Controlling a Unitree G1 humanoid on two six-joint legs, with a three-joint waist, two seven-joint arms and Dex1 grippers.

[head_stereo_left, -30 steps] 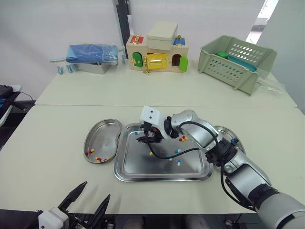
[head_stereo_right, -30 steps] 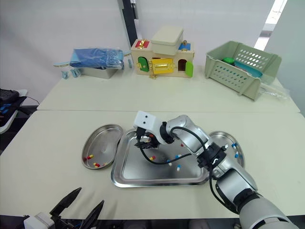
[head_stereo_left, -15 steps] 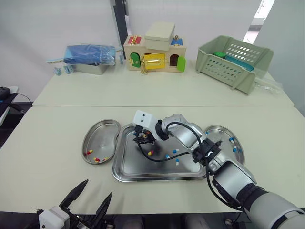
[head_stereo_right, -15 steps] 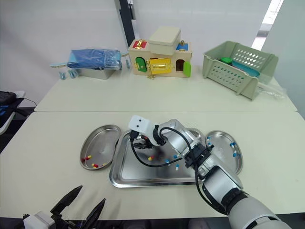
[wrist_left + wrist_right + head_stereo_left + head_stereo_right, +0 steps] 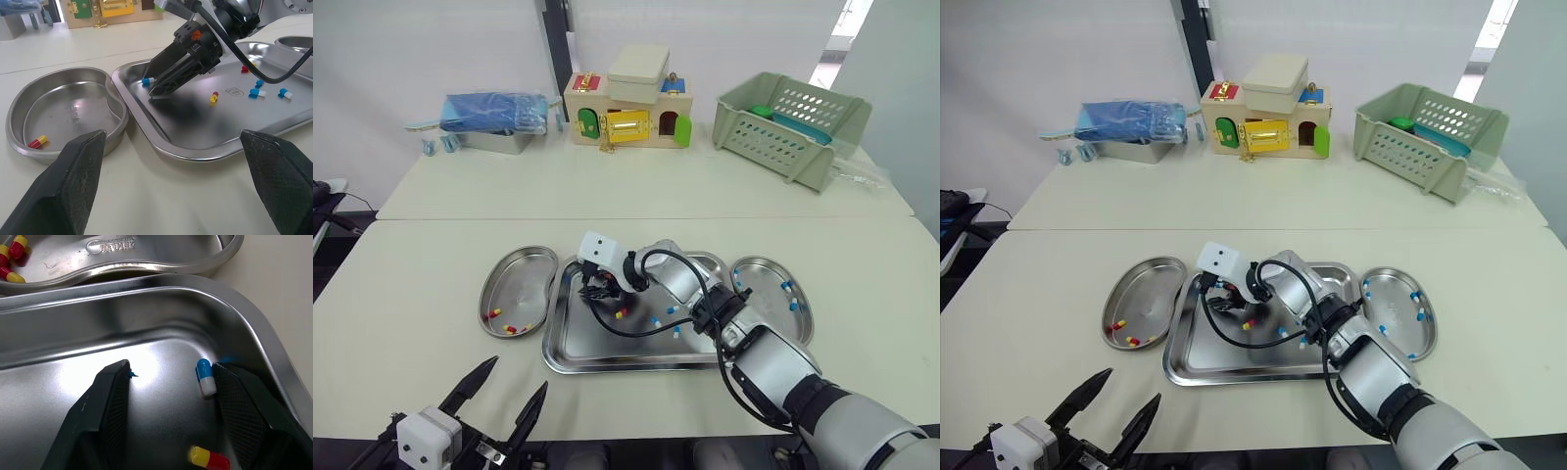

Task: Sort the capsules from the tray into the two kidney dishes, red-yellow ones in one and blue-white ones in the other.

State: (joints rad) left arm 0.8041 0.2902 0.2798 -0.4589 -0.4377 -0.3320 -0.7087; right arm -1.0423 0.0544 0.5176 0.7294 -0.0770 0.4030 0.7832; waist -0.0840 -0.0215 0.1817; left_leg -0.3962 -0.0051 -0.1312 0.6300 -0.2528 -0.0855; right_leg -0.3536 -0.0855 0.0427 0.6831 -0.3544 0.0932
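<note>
The right tool has edged towards the left rim of the rectangular steel tray since a second ago. Its fingers stand apart, low over the tray floor, with a blue-white capsule lying between them, just beside one finger and ungripped. A red-yellow capsule lies near. The left steel kidney dish holds red-yellow capsules, the right steel kidney dish blue-white ones. The left tool still hovers open over the cream table.
</note>
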